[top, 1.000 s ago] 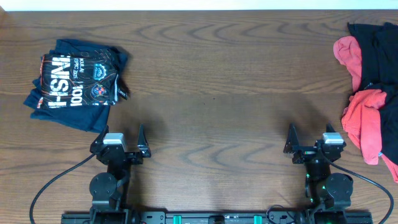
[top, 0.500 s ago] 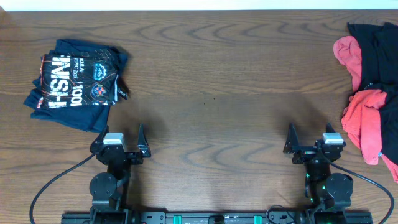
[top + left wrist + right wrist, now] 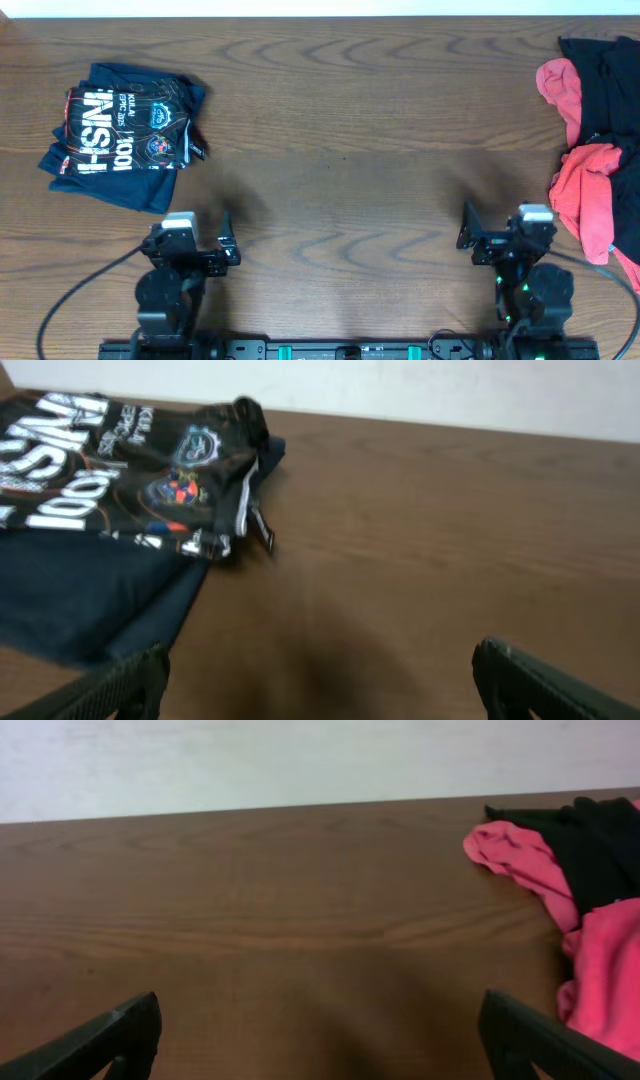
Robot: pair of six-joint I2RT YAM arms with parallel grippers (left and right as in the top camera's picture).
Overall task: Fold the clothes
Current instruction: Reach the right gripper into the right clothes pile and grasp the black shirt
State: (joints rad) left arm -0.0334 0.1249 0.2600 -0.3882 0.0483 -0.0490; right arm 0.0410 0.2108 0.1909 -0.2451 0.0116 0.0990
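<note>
Left end effector (image 3: 190, 232) and right end effector (image 3: 505, 232) are starting to move, released and empty, between the folded navy shirt (image 3: 125, 135) and the unfolded pile (image 3: 585, 185).

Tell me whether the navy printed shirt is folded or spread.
Folded. The navy printed shirt lies as a compact rectangle, layers stacked, no sleeves spread out.

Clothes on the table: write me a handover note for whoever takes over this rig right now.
Left gripper: open, empty, well above the table, on the robot's side of the navy printed shirt.
Right gripper: open, empty, close to the heap on its side.
Done: the navy printed shirt lies at the left and looks already folded.
Left: the coral-red garments and the black garment sit crumpled together at the right edge, partly out of frame. Each has to be pulled out and folded.
</note>
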